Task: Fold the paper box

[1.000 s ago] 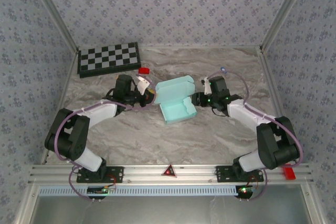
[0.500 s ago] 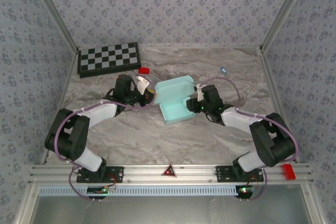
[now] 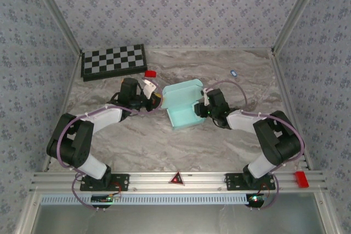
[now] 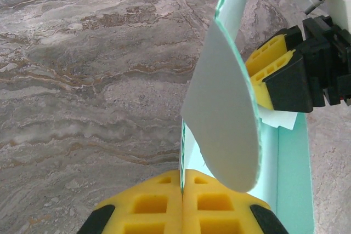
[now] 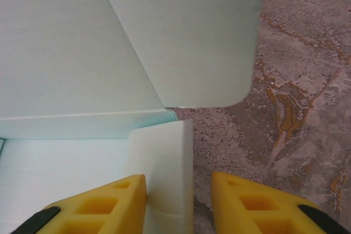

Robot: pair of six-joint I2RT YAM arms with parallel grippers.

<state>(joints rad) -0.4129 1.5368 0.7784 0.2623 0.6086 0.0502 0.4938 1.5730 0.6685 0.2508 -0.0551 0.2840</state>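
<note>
Status: paper box (image 3: 185, 108) at the middle of the table (image 3: 164, 146), half formed. Tray walls up, lid panel (image 3: 184, 92) standing open, side flap (image 5: 164, 157) loose. The left claw (image 4: 182, 179) is pinched onto the box's left edge. The right claw (image 5: 178, 181) is part-open, straddling that flap, unclamped. Probably left to do: tuck flaps, close lid.

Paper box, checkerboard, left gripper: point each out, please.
paper box (image 3: 180, 93), top external view, on its open lid panel.
checkerboard (image 3: 113, 61), top external view, middle of the board.
left gripper (image 4: 181, 176), left wrist view, where its yellow fingertips meet.
</note>
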